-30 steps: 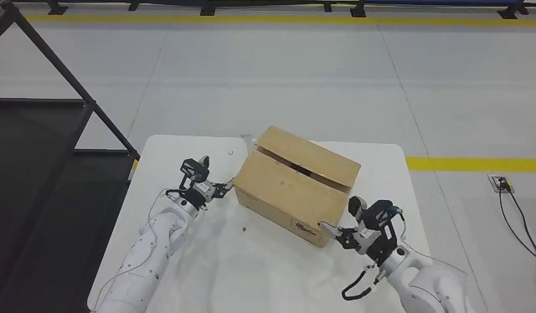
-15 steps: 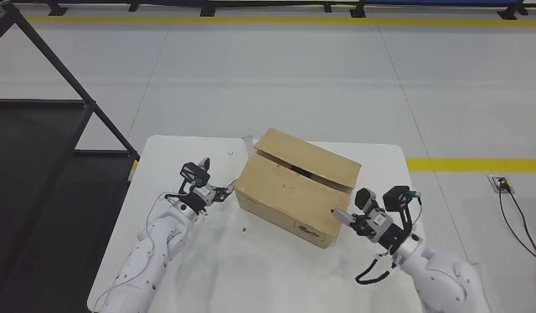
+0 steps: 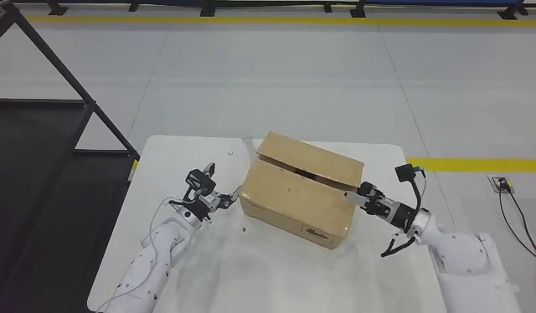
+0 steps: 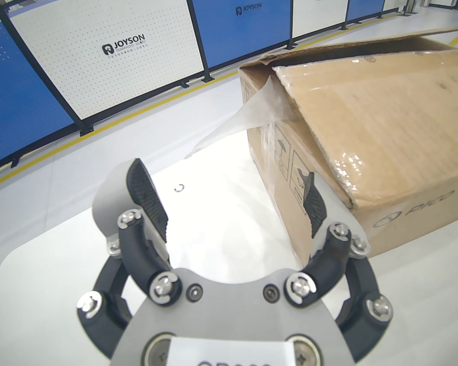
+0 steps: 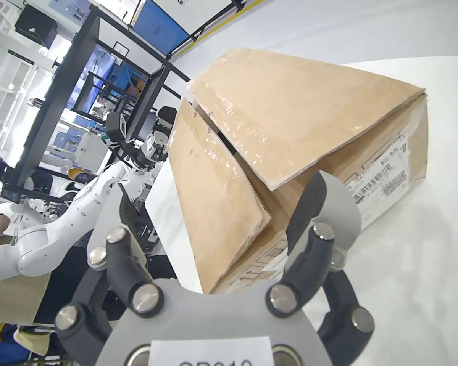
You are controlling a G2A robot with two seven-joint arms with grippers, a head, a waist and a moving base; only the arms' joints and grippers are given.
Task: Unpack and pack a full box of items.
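Box (image 3: 301, 197) first: it sits slightly askew in the middle of the white worktop (image 3: 276, 263), plain brown corrugated card, with both top flaps down but not sealed. A dark gap shows along the seam, and the far flap (image 5: 290, 116) rides a little above the near flap (image 5: 213, 177).

I judge it stiff along its edges and corners but bendy across the flaps. If it is as full as the task says, it is too heavy to lift by a flap alone. Glossy clear tape runs over the top and looks slick, so I would rather pinch bare card. The raised flap corner at the end looks like the best hold. A loose strip of tape (image 4: 244, 119) hangs off the far corner on my left and would give no grip.

My left claw (image 4: 223, 177) is spread wide and holds nothing, low over the worktop just beside the box's left end. My right claw (image 5: 221, 196) is also spread and unloaded, up at the box's right end by the flap corners. I cannot tell whether it touches.

As for print, there are handling pictograms (image 4: 290, 161) on the left end. A white shipping label (image 5: 389, 177) with barcodes is on the right end, and a small logo on the front face.
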